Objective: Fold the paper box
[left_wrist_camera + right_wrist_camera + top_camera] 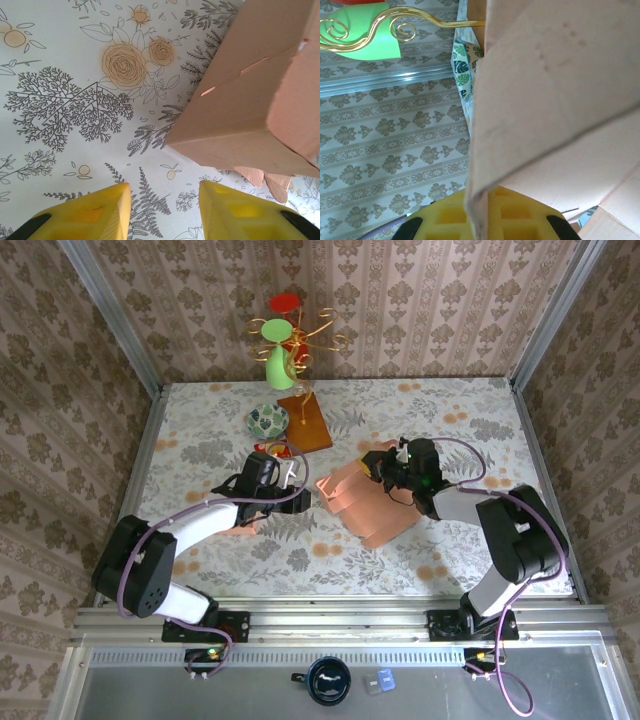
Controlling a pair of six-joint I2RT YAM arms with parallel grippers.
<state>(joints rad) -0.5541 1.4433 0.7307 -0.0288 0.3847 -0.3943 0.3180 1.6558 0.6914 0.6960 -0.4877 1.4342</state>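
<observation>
At the left side of the box, the left fingers [95, 212] stand spread with nothing between them, low over the flowered counter [460, 420] and just short of the paper box [375, 505]. A corner of the box rises just beyond them. The salmon-pink box lies mid-counter between the two arms, partly folded, with its panels tilted. On its far right side the right fingers [520, 217] are pressed together on an upright flap of the box, the thin card edge running down between them. Farther back sit a leaf-patterned bowl [268, 421] and a brown board [305, 422] just beside it. Beyond them, by the back wall, stand a green vase [279, 365] and a gold wire stand [322, 335].
</observation>
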